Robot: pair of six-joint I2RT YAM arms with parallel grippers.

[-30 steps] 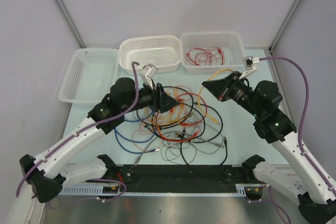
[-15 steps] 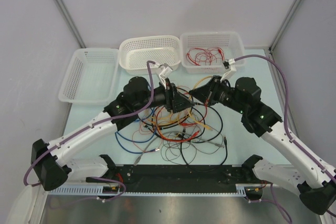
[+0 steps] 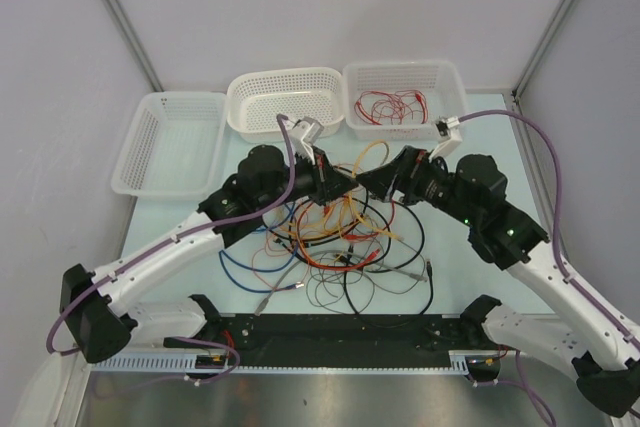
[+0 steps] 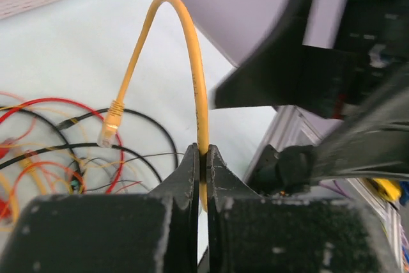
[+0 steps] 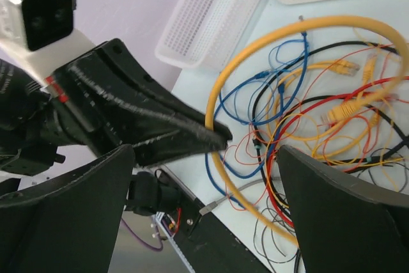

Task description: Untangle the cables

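The cables (image 3: 340, 237) lie in a tangled pile of red, orange-yellow, blue, black and grey loops on the pale table between the arms. One thick yellow cable (image 4: 193, 68) rises out of the pile in an arch, and its plug (image 4: 110, 126) hangs free. My left gripper (image 4: 202, 156) is shut on this yellow cable, seen above the pile (image 3: 345, 179) in the top view. My right gripper (image 5: 204, 202) stands open facing it, tip to tip (image 3: 366, 180), with the yellow cable (image 5: 255, 49) passing between its spread fingers (image 5: 70, 215) untouched.
Three white baskets line the far edge: left (image 3: 170, 142), middle (image 3: 285, 97) and right (image 3: 445, 82), the right one holding thin red cables (image 3: 390, 105). A black rail (image 3: 340, 329) runs along the near edge. Purple hoses arc over both arms.
My left gripper has closed on the yellow cable. My right gripper, shut on it before, has opened and let it go. Both arms came together over the pile.
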